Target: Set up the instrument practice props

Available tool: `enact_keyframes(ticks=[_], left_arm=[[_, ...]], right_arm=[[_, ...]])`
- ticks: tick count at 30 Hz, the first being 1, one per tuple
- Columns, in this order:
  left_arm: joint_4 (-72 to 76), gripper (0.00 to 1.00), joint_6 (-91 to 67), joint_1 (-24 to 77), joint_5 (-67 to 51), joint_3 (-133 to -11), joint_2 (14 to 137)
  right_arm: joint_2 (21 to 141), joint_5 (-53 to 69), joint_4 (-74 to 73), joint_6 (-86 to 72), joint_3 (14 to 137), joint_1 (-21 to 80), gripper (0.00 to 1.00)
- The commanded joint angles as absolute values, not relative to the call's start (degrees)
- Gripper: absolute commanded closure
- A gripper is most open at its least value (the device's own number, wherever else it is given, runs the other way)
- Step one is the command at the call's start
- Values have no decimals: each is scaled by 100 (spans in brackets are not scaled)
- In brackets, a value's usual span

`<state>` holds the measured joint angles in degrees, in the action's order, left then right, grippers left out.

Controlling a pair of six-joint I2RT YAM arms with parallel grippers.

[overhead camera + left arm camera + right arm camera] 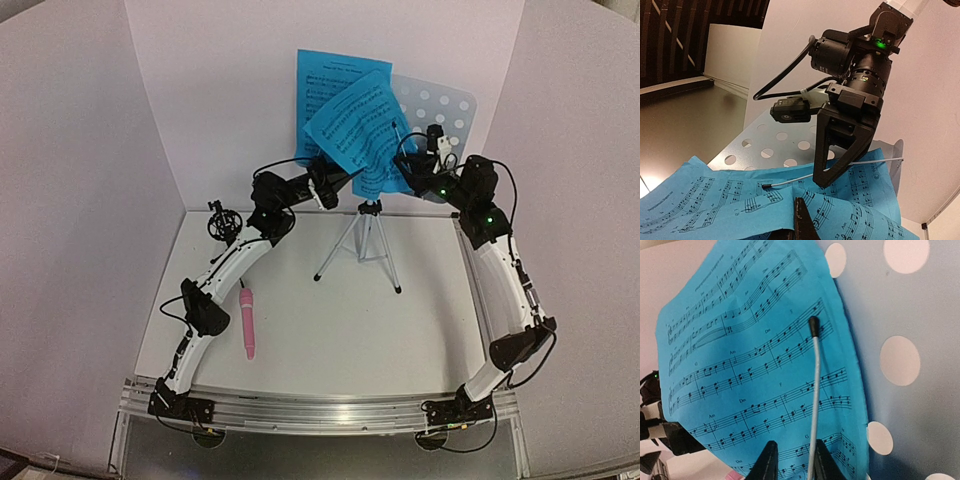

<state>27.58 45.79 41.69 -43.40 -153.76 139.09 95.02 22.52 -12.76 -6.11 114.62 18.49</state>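
The pale-blue perforated music stand (445,105) stands at the back on its silver tripod (362,248). One blue sheet-music page (325,80) lies flat against it. A second page (355,125) hangs tilted in front of it. My left gripper (338,180) (797,201) is shut on this page's lower edge (850,215). My right gripper (406,155) (795,454) is open, its fingers astride the stand's thin wire page holder (815,380) (795,180), which rests on a page (750,365). The pink microphone (246,322) lies on the table at the left. The black tripod mic holder (222,222) stands behind it.
White walls enclose the table (330,340) at the back and on both sides. The tripod legs spread across the middle rear of the table. A metal rail (320,412) carrying both arm bases runs along the near edge.
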Motion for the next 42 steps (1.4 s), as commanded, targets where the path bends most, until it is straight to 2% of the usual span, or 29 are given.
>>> enact_keyframes(ticks=[1,12,15,17,21,29,42], left_arm=[[2909,100,4740,4176,-4335,-15512,13955],[2979,100,4820,4175,-4453,-15293,13851],[2967,100,4900,4174,-4530,-15175,13791],[2940,100,4944,4175,-4555,-15181,13788],[2935,100,5058,4174,-4570,-15137,13781],[2928,100,5105,4175,-4584,-15102,13774],[3006,100,5079,4175,-4663,-14981,13695]], right_arm=[[9236,2411,-1204,-650,11432,1911,71],[9128,2633,-1204,-1189,12236,1911,51],[9265,2373,-1213,-1334,12626,1915,39],[9346,2022,-1220,-1375,12852,1915,36],[9618,1461,-1217,-1342,13261,1913,37],[10191,1405,-1213,-1286,13837,1909,43],[9625,1293,-1435,-1359,12622,1913,49]])
